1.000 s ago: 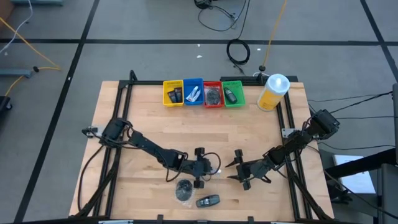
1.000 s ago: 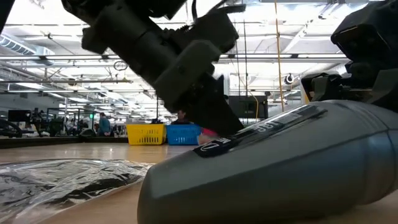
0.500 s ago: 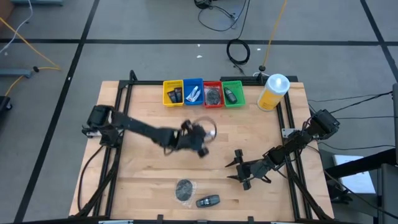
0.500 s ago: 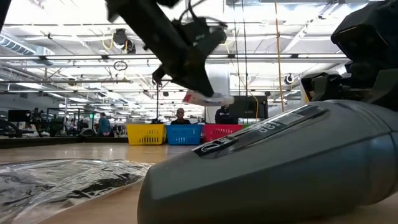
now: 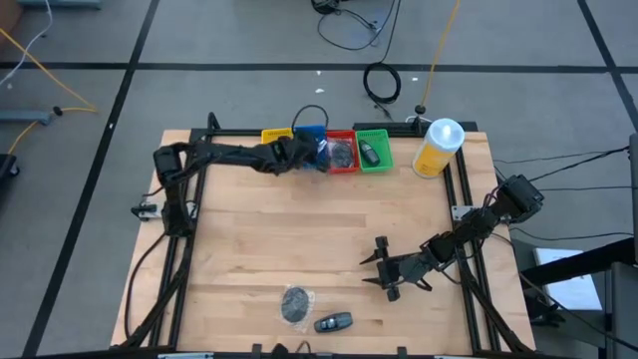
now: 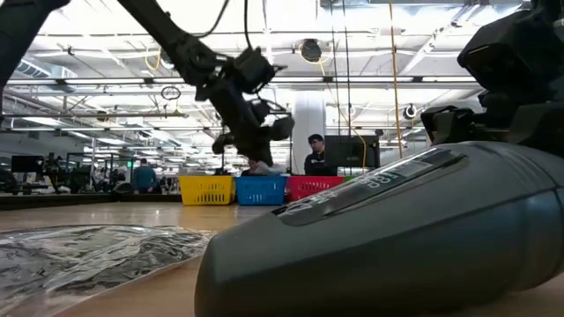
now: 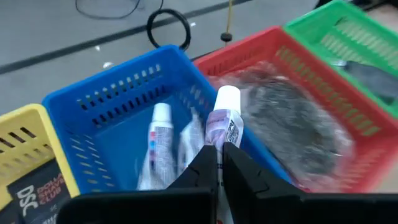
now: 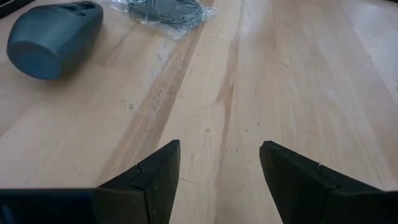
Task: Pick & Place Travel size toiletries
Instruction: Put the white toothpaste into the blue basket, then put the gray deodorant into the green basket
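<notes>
My left gripper (image 5: 302, 152) hangs over the blue tray (image 7: 106, 102) at the table's far edge, shut on a small white tube (image 7: 224, 121) with a white cap. The blue tray holds other white tubes (image 7: 159, 142). The red tray (image 5: 341, 152) holds a clear-wrapped grey disc (image 7: 289, 118). The green tray (image 5: 374, 150) and the yellow tray (image 5: 276, 150) each hold a dark item. Near the front edge lie a wrapped grey disc (image 5: 294, 303) and a dark oblong bottle (image 5: 333, 322). My right gripper (image 5: 384, 271) stands open to their right, holding nothing. My left gripper pinches the tube's lower part (image 7: 219, 142), the end away from the cap, between its two fingers. The fingers slant down toward the far edge and lie along the tube. The tube sticks out past the fingertips, cap end (image 7: 227, 98) foremost, clear above the blue tray.
A big yellow bottle with a white cap (image 5: 437, 148) stands at the far right, beside the green tray. A black frame (image 5: 189, 189) runs along the table's left and right sides. Bare wood (image 5: 319, 229) spreads across the table's middle.
My left gripper has swung from the front middle of the table, beside the wrapped disc, up and toward the far edge, rolling its wrist on the way. It stays shut on the white tube, which has been carried clear of the table to above the blue tray.
</notes>
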You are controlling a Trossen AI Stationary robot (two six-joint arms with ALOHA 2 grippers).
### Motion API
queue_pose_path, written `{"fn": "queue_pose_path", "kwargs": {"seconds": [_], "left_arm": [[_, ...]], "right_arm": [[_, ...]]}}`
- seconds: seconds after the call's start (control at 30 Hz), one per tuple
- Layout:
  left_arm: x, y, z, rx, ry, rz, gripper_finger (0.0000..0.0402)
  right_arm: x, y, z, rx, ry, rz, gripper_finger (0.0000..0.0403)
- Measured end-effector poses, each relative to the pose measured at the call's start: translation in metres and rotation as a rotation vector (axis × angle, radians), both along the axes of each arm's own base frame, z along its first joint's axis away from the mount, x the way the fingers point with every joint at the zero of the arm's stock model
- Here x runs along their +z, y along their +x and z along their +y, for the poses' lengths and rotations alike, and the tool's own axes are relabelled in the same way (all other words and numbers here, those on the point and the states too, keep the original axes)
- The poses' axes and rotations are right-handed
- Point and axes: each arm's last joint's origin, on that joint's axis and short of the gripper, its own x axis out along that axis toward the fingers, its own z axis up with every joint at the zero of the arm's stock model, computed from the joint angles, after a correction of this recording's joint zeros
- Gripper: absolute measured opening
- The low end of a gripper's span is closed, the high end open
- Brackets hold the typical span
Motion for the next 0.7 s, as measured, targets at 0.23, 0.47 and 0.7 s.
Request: {"fn": "queue_pose_path", "kwargs": {"seconds": [0.23,0.47,0.7], "left_arm": [[-0.012,-0.007,0.019,0.044,-0.015,0.032,0.0007],[-0.011,-0.008,0.021,0.049,-0.015,0.025,0.0084],[0.008,-0.01,0.013,-0.102,-0.046,0.009,0.0161]], "right_arm": [[0.0,0.0,0.0,0.0,-0.002,0.001,0.0212],[0.0,0.0,0.0,0.0,-0.001,0.001,0.0212],[0.0,0.0,0.0,-0.007,0.011,0.003,0.0212]]}}
